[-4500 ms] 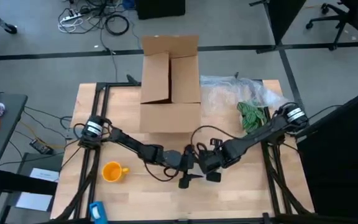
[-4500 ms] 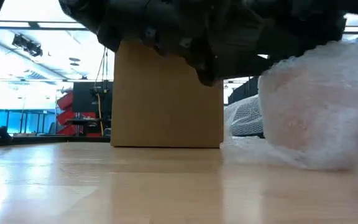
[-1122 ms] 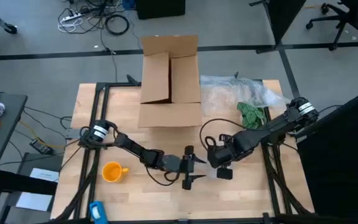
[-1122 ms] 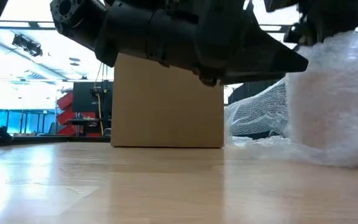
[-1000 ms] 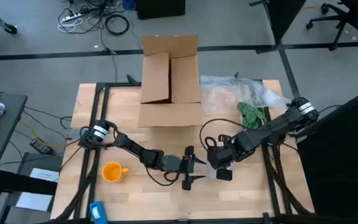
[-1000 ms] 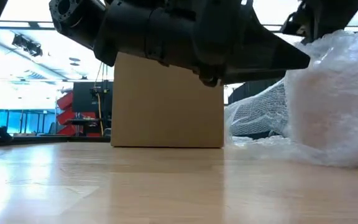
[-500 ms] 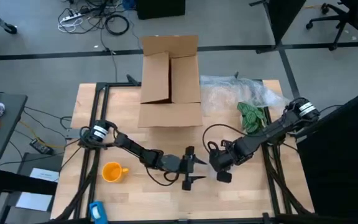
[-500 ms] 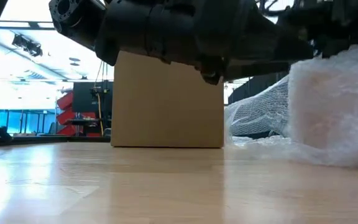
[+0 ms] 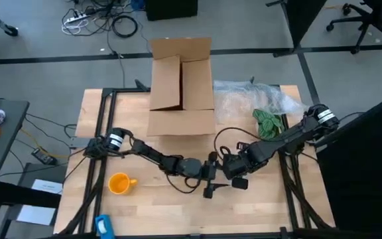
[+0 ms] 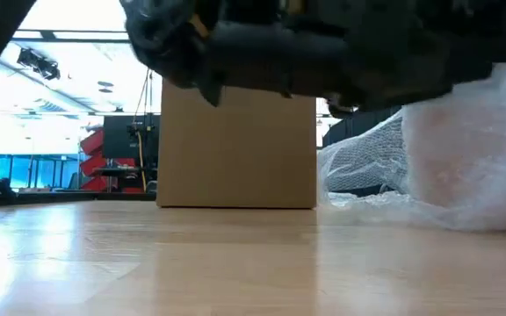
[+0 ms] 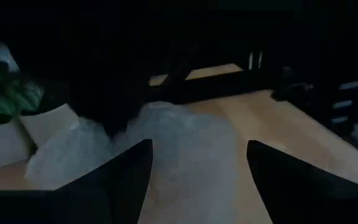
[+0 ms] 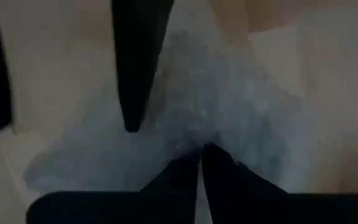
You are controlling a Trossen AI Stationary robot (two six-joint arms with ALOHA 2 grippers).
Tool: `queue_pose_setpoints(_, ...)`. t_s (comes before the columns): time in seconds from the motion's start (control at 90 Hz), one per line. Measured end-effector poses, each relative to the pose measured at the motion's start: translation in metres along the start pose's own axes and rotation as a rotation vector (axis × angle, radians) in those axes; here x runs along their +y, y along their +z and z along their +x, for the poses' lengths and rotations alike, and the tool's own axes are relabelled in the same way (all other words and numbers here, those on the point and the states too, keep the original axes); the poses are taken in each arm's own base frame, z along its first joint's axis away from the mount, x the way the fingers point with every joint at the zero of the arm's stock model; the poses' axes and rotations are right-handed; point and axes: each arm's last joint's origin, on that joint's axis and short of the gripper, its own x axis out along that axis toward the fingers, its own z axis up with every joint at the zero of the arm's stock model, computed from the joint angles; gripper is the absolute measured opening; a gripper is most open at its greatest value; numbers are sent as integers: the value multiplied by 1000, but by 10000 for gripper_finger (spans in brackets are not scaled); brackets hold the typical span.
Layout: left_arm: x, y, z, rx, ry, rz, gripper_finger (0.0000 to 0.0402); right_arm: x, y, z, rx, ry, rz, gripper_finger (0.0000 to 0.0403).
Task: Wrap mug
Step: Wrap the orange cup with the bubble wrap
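Mug (image 9: pixel 120 182) is sitting on the table's (image 9: pixel 148 199) near left part, well apart from your left gripper (image 9: pixel 212 180), which is gaping wide over bubble wrap (image 11: pixel 185 143). Right gripper (image 9: pixel 234 174) (fingers together) is pinching that wrap.

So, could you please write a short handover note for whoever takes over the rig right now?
Left end effector: open, poised over the bubble wrap sheet near the front middle of the table.
Right end effector: appears shut, pinching that sheet, close beside the left one.
Mug: bare on the table's front left, well apart from both end effectors and the sheet.
Cardboard box: open, at the back.
Done: the sheet is in hand.
Left: bring the mug and sheet together, then wrap the mug.
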Motion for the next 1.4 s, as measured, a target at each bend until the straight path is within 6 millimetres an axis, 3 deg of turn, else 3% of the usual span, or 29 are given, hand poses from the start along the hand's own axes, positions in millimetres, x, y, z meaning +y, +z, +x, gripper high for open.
queue_pose_setpoints(0.278, 4, -1, 1, 28, 8, -17, 248, 2, 2, -46, -46, -114, -14, 0)
queue_pose_setpoints(0.4, 4, -1, 1, 34, 11, -18, 248, 10, 8, -51, -157, -79, -29, 0)
queue_pose_setpoints(0.511, 3, 3, 0, 32, 8, -34, 248, 14, 8, -36, -165, -33, -29, 0)
queue_pose_setpoints(0.778, -9, 27, -13, 108, -28, -8, 248, 5, -18, 35, -16, 35, 57, 0)
queue_pose_setpoints(0.933, -15, 41, -26, 204, -56, 24, 248, 0, -21, 48, 1, 59, 76, 0)
queue_pose_setpoints(1.056, -17, 51, -44, 344, -60, 68, 248, 0, -14, 34, 30, 57, 49, 0)
queue_pose_setpoints(1.167, -15, 57, -61, 486, -22, 77, 248, 1, -7, 10, 54, 39, 32, 0)
queue_pose_setpoints(1.4, -17, 42, -75, 690, 5, -4, 248, 0, 5, -36, 36, 24, 70, 0)
